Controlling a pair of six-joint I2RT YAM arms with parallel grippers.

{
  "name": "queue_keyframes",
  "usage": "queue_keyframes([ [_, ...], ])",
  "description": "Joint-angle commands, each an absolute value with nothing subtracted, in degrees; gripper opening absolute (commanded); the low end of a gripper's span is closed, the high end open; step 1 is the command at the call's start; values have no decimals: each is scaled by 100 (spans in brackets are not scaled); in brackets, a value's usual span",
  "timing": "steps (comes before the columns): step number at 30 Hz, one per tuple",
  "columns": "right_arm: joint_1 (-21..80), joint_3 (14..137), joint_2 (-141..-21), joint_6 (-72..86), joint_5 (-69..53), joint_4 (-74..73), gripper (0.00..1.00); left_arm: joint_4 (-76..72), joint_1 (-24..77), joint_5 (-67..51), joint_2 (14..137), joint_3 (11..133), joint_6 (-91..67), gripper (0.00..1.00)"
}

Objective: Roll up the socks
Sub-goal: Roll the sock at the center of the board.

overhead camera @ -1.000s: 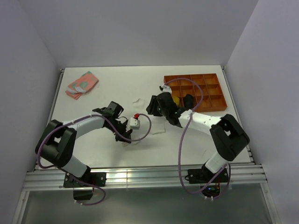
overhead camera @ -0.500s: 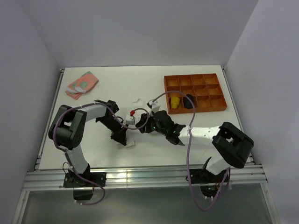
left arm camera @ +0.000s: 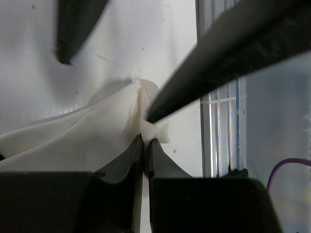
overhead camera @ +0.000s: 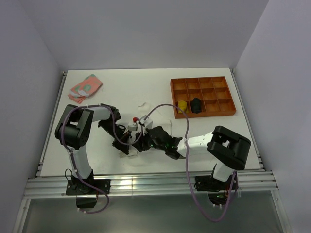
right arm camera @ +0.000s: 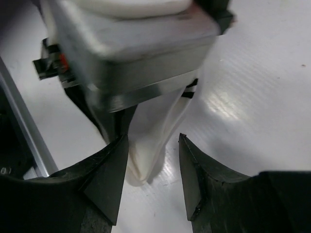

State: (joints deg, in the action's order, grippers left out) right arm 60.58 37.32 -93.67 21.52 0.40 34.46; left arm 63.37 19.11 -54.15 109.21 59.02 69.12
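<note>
Left gripper (left arm camera: 146, 145) is pinched nearly closed on a fold of a white sock (left arm camera: 87, 136). The cloth bunches into a small peak at the fingertips and spreads out flat on the table (overhead camera: 218, 136) to that gripper's left. Well away from it, beyond and to its left near the far corner, lies one pink and green patterned cloth bundle (overhead camera: 85, 87). From overhead the left gripper (overhead camera: 127, 144) points down at the near part of the table, with the sock (overhead camera: 129, 151) showing white just under it. Immediately to its right comes the right gripper (overhead camera: 140, 144), the two nearly meeting. Its two fingers stand apart (right arm camera: 150, 174), one on each side of the hanging sock (right arm camera: 150, 136), and I cannot tell if either touches the cloth. Beyond both grippers lies one small white scrap, too small to make out. Farther right and beyond the right gripper sits one orange tray (overhead camera: 228, 112) of twelve compartments. It holds one yellow thing (overhead camera: 181, 105) and one black thing (overhead camera: 196, 104) in neighbouring cells of its near row.
</note>
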Motion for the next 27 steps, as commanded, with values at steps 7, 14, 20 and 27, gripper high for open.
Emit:
queue_keyframes([
  [7,6363,2954,-8501,2056,263,3867,53,6442,1907,-5660,11048,6091,7022,0],
  [14,6530,2829,-8182,1970,377,3648,53,6442,1907,-5669,11065,6117,7005,0],
  [20,7119,3339,-8744,1653,852,3287,52,6609,1907,-5687,11127,6205,7093,0],
  [27,7189,3471,-8974,1424,1239,3200,52,6627,1907,-5643,11188,6231,7093,0],
])
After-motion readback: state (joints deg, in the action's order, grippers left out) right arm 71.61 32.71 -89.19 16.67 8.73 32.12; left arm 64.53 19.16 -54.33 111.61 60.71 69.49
